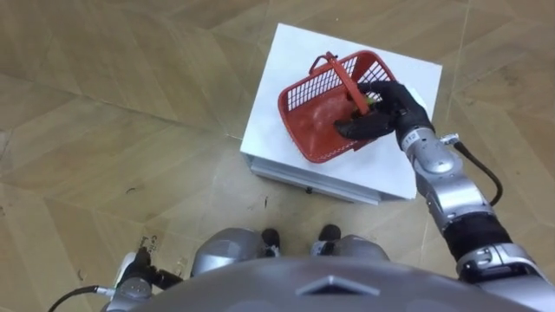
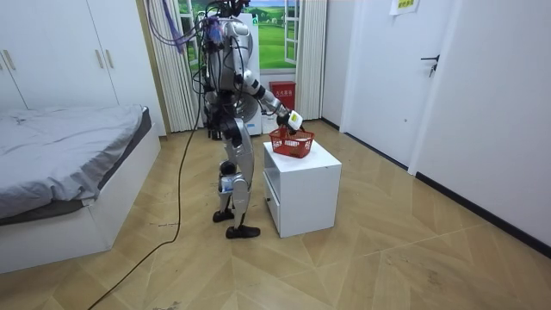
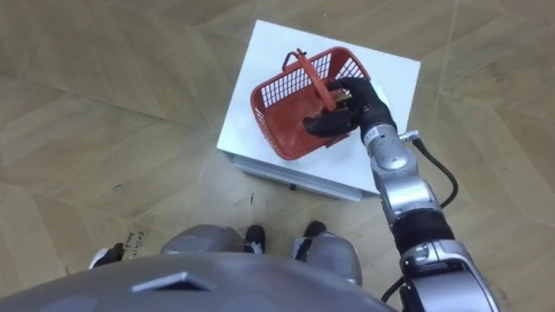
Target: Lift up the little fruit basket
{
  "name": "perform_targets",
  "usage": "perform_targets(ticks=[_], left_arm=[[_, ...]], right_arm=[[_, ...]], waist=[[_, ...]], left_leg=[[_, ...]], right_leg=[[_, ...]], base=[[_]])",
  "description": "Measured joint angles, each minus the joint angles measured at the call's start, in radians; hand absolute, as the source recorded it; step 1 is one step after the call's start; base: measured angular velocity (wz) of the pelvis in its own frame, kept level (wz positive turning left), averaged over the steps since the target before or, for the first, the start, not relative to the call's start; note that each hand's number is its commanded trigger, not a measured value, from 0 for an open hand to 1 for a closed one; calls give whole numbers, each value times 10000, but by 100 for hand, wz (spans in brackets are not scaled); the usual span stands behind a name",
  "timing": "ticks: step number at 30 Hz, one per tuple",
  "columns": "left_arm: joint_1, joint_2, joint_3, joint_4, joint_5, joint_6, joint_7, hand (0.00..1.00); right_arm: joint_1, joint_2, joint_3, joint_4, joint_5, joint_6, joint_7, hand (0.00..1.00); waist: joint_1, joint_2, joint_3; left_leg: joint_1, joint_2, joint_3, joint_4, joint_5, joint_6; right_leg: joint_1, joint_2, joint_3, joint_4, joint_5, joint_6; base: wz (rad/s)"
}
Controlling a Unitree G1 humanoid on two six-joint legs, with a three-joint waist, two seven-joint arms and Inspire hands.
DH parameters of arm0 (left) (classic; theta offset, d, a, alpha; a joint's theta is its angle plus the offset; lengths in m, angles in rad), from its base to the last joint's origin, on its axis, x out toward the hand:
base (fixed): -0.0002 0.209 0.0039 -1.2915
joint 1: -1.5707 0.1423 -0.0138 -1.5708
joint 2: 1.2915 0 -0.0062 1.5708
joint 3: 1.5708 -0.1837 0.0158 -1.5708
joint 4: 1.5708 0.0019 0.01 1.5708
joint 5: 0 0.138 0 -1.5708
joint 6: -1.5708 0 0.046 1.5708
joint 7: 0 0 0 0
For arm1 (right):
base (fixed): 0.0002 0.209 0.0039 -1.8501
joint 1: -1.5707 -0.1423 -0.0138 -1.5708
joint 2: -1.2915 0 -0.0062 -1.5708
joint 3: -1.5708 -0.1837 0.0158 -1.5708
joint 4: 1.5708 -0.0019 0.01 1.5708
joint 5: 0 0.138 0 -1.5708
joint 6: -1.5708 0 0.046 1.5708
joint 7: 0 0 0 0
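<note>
Fruit basket (image 1: 312, 97), red mesh, resting on the white tabletop (image 1: 286, 48) under the right robot hand (image 1: 390, 111), whose fingers (image 1: 379, 94) curl round the handle (image 1: 341, 80) near its end closest to the wrist; risk: so off-centre a hold could tip the basket on lifting and spill it.

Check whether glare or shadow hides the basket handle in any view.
Left eye view: even light, no glare on the white cabinet, fruit basket handle plain up to the right hand; room view: bright window behind, basket evenly lit.
</note>
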Motion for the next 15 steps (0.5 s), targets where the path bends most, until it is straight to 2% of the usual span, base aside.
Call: perform_targets(ticks=[4, 10, 15], left_arm=[[5, -30, -54, 21, -1, 12, -3, 0], [159, -41, -194, 5, 1, 29, -1, 0], [489, -122, 173, 5, 7, 57, 19, 0]], right_arm=[[1, 19, 147, -4, -20, 0, 35, 0], [92, 296, 182, -9, -62, 0, 38, 0], [139, 325, 156, -633, -65, 3, 94, 0]], waist=[[-7, -4, 1], [-73, -13, -2], [-265, -134, -84]], left_leg=[[97, 3, 2, -11, 0, 0], [343, 19, 27, -114, 0, 0], [620, 50, -22, -321, -6, -12]], right_leg=[[97, 3, 0, -9, -1, 1], [296, 29, 25, -46, -1, 1], [674, 106, -17, -357, 13, 18]], base=[[0], [0], [2]])
